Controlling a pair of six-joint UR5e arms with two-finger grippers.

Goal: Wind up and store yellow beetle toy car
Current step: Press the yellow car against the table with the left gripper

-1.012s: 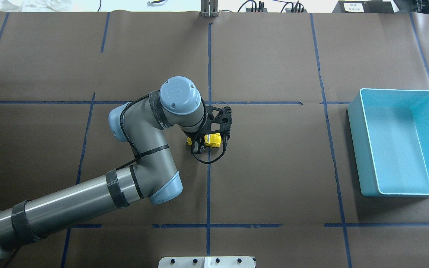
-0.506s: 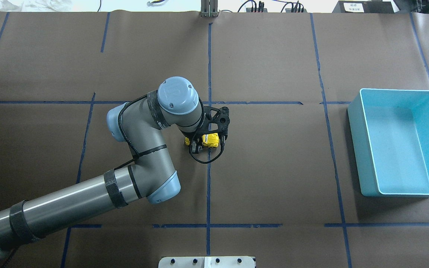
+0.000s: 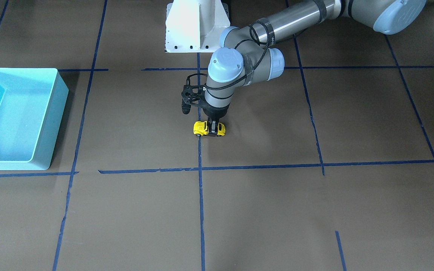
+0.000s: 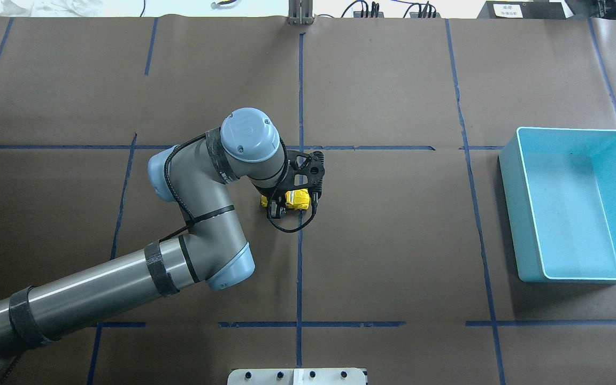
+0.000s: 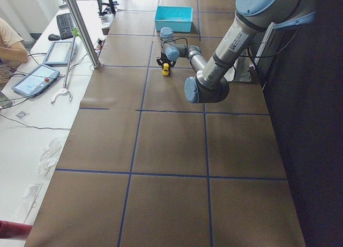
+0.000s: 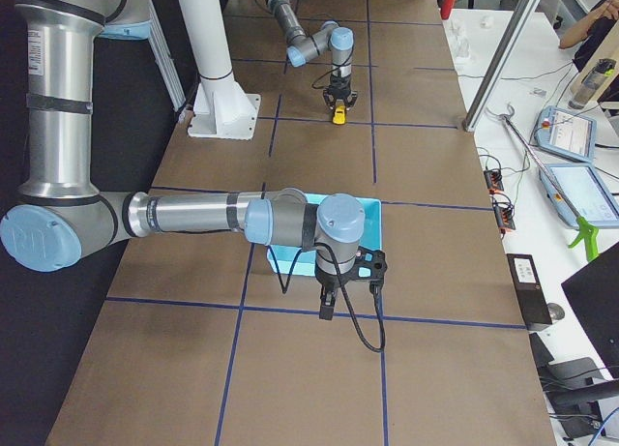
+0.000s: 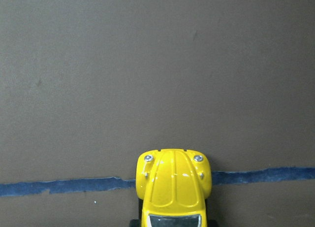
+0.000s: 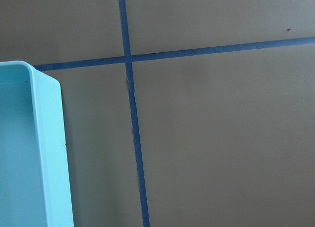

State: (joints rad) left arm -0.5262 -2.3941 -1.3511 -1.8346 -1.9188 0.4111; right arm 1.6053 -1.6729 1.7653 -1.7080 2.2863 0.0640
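Down on the brown paper-covered table, well apart from the turquoise bin, the left gripper was closed on the yellow beetle toy car. Its dark fingers clamped the rounded body across the middle, one on each flank. The left arm bent sharply and pointed its wrist straight down over the toy. The overhead camera saw the car poke out from under the black gripper mount, with a loop of black cable hanging just below it in the picture. The car sat low at the paper, though whether its wheels touched could not be told. Its nose pointed toward the bin and lay across a blue tape line. The left wrist camera looked along the glossy hood and its two small headlights toward bare paper beyond.

The bin itself stood open, with no toy inside. From the camera at the robot's left end, the car was a yellow speck nearer than the bin, far down the table.

Over at the bin, the right gripper hung pointing down just beside its wall, above the paper. Whether it was open or closed could not be told. The right wrist camera caught only one corner of the bin and a crossing of tape lines next to it.
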